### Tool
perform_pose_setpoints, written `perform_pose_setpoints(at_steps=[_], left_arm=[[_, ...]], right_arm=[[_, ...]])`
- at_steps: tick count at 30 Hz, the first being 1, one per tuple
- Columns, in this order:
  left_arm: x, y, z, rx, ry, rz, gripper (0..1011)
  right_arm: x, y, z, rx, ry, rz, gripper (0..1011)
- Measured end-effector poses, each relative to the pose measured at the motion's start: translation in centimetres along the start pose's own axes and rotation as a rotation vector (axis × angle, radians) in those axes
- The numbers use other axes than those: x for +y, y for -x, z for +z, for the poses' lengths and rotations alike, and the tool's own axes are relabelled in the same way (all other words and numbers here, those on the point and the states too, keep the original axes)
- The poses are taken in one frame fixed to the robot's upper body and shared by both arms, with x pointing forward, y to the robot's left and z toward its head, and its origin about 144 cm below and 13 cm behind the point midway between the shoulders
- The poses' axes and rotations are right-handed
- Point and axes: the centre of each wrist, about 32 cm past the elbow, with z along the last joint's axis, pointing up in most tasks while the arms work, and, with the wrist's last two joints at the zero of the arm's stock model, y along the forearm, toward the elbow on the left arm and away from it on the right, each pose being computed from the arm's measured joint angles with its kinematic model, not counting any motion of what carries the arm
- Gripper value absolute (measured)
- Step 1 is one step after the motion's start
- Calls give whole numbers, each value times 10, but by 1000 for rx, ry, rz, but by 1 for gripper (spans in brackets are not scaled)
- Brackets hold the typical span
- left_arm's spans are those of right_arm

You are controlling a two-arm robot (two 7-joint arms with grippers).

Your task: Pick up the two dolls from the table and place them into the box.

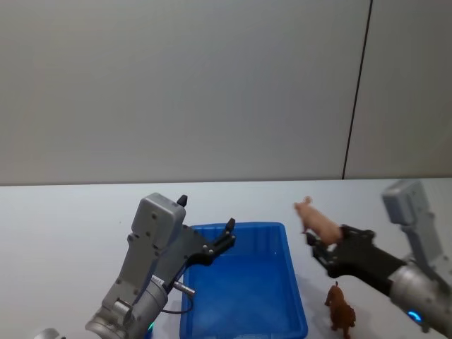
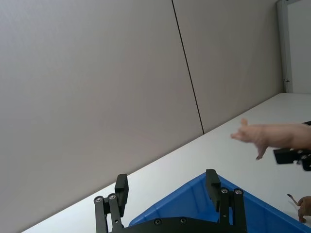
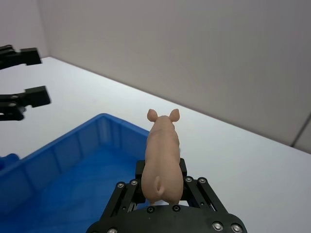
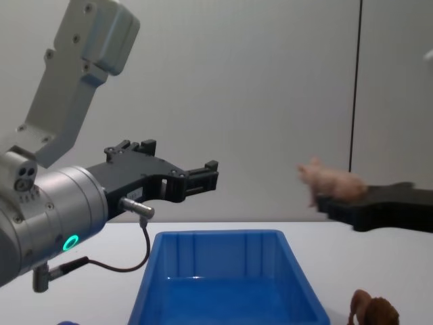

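White table (image 1: 56, 226) ran across the whole scene; the blue box (image 1: 247, 296) sat on it right in front of the robot, nothing inside as far as I could see. Left gripper (image 1: 227, 236) hung in the air over the box's far left part, fingers spread wide with nothing between them. Right gripper (image 1: 326, 244) was up off the table on the right, clamped on the rear end of the pink doll (image 1: 316, 220), snout pointing away from the robot; the doll looked to be just outside the box's far right corner, though it was hard to judge. The brown doll (image 1: 340, 309) stood upright on the table just right of the box, below the right arm.
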Motion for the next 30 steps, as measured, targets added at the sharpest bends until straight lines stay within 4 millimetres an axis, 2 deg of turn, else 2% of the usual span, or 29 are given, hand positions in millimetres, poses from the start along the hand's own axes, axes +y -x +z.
perform_pose_setpoints(at_steps=[8,9,12,16,19,25,26,27,30], left_arm=[[0,0,0,0,0,0,1001],[0,0,0,0,0,0,1001],[0,0,0,0,0,0,1001],[0,0,0,0,0,0,1001],[0,0,0,0,0,0,1000],[0,0,0,0,0,0,1001],[0,0,0,0,0,0,1001],[0,0,0,0,0,0,1001],[0,0,0,0,0,0,1001]], right_arm=[[28,6,7,37,50,118,356],[33,8,8,44,57,139,405],[39,10,9,52,68,166,460],[48,13,10,60,83,200,624],[51,14,10,60,87,209,686],[51,14,9,53,85,198,890],[50,14,9,52,84,193,890],[49,14,9,50,82,187,938],[44,13,7,46,76,164,992]])
